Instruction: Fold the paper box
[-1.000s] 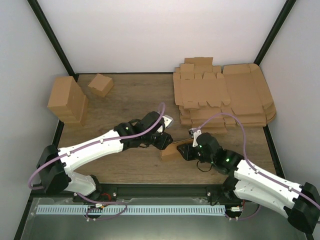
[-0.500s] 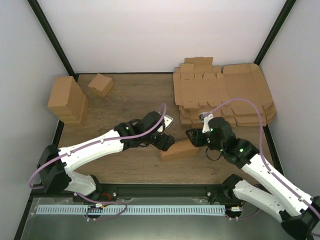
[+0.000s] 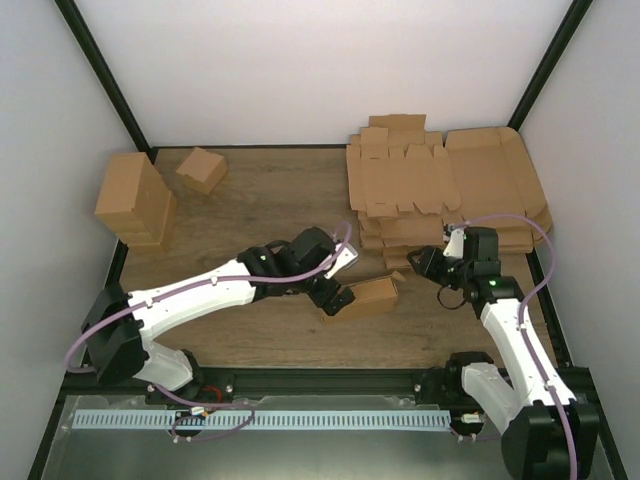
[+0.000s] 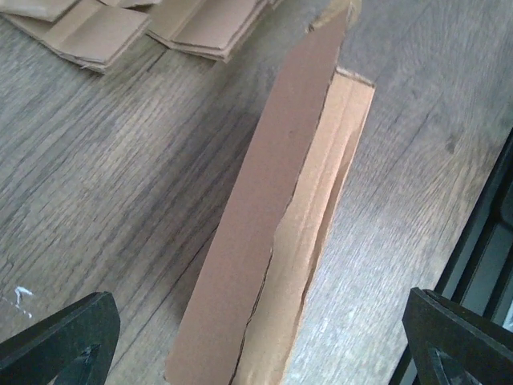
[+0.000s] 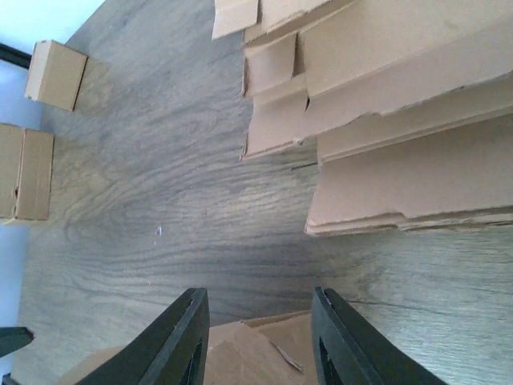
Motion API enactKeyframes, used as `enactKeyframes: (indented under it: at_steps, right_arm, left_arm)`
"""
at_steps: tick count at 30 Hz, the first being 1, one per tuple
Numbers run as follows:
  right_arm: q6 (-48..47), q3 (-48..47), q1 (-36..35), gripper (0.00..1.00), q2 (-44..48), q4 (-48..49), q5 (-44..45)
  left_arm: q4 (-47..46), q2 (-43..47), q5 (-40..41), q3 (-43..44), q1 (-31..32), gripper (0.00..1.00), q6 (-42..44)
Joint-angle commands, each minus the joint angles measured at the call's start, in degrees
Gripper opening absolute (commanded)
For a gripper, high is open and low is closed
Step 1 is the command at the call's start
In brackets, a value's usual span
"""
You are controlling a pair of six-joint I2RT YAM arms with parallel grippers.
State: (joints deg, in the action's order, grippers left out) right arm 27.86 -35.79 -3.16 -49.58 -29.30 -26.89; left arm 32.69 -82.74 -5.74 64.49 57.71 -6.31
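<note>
**Folding about half done: sleeve formed, ends not closed**

We log the wooden table first. A stack of flat sheets sits at its far right and a tall block at its far left. Neither arm touches them.

The paper box lies near the table's middle, towards the near edge, between the two arms. We judge the task roughly halfway. The panels are wrapped into a long sleeve, and it sits roughly square. The ends look open, with a small flap sticking out at the far end. By our reading, tucking in the end flaps is left to do.

The box is plain brown and unprinted. A ragged seam runs lengthwise where one panel overlaps the next.

The left gripper has its fingers spread wide on either side of the box's near end, gripping nothing. The right gripper hangs just beyond the box's right end, fingers parted and empty.
</note>
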Motion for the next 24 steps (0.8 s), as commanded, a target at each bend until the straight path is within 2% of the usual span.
enactKeyframes:
  at_steps: [1, 11, 19, 24]
  right_arm:
    - [1.31, 0.86, 1.10, 0.38, -0.06, 4.19, -5.71]
    - [0.49, 3.08, 1.14, 0.38, 1.73, 4.47, -5.28]
    - [0.24, 3.18, 1.14, 0.38, 1.95, 4.78, -5.10]
    - [-0.09, 3.24, 1.14, 0.37, 1.95, 4.91, -5.57]
  left_arm:
    - [0.83, -2.98, -0.63, 1.10, 1.04, 1.00, 8.94]
    - [5.84, -14.65, -2.15, 9.42, 1.40, 1.00, 13.42]
    - [7.61, -17.38, 2.50, 10.82, 2.74, 0.88, 14.42]
    - [9.37, -17.36, 5.54, 11.05, 2.95, 0.76, 15.29]
